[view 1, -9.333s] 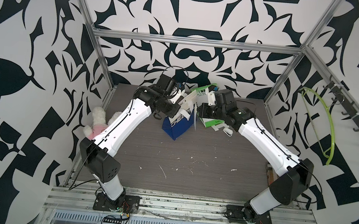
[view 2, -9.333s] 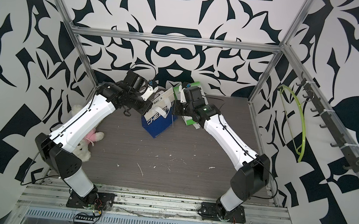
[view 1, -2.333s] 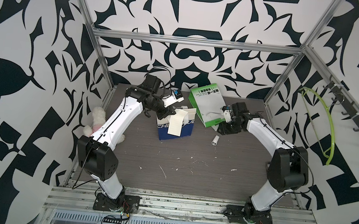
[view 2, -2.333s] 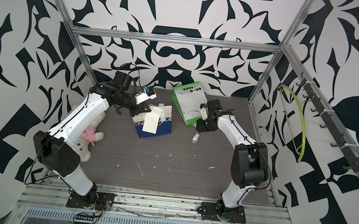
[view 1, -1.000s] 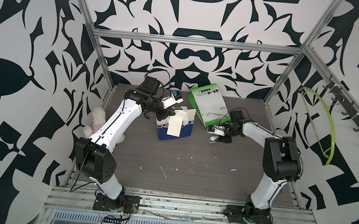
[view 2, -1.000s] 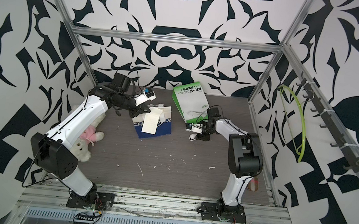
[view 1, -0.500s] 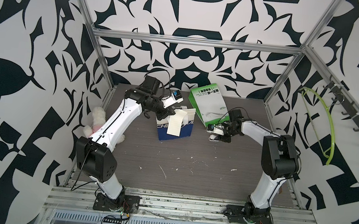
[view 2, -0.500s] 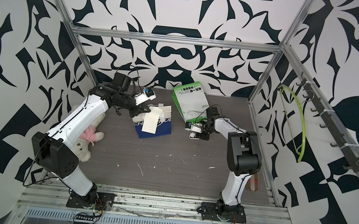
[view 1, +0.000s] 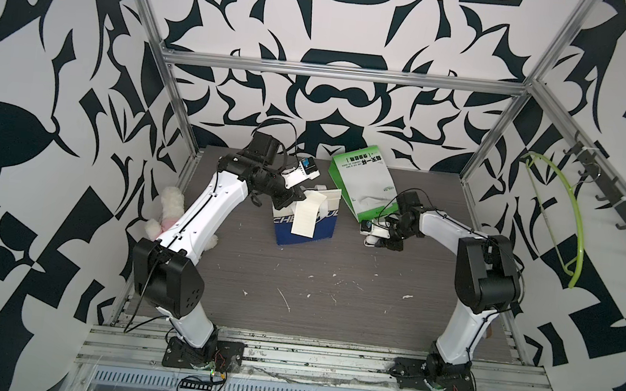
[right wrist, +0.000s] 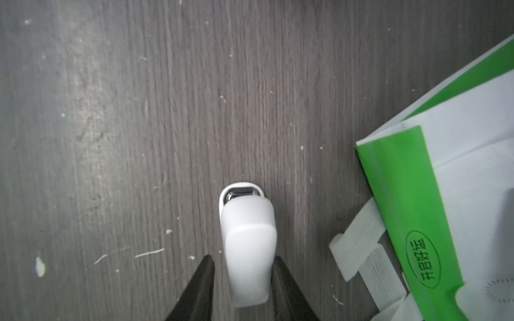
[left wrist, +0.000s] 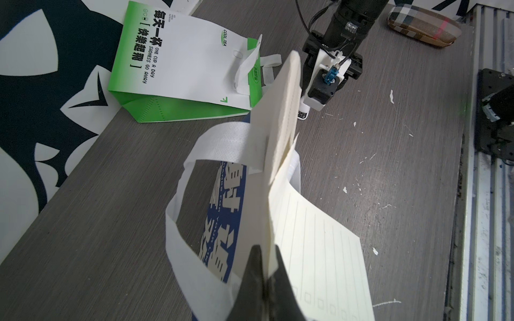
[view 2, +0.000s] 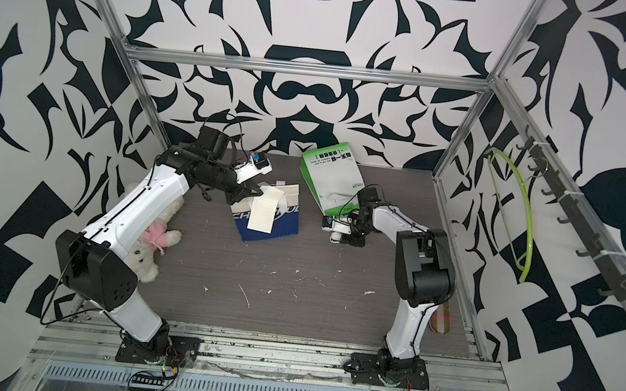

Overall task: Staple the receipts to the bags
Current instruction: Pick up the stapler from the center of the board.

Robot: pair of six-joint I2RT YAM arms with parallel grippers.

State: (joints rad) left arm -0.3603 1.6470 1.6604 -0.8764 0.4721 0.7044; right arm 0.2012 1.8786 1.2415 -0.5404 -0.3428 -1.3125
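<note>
Jaws of the right gripper [right wrist: 243, 259] stand apart on either side of the small white stapler [right wrist: 247, 236] on the table [right wrist: 139, 139], with a slim gap showing on one side. Higher up and to the left, the left gripper [left wrist: 267, 248] pinches the top of a cream receipt [view 1: 305, 219], which hangs down the navy bag [view 1: 325, 230]. Farther back, the green-and-white bag [view 1: 360, 181] lies flat, handles toward the stapler.

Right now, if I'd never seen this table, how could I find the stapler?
Look at the dark table, then the green bag lying at its back. Just beside the bag's open end, the stapler lies between the fingers of the right claw. It is the only small, rounded, white plastic thing there, with a shiny metal tip.
</note>
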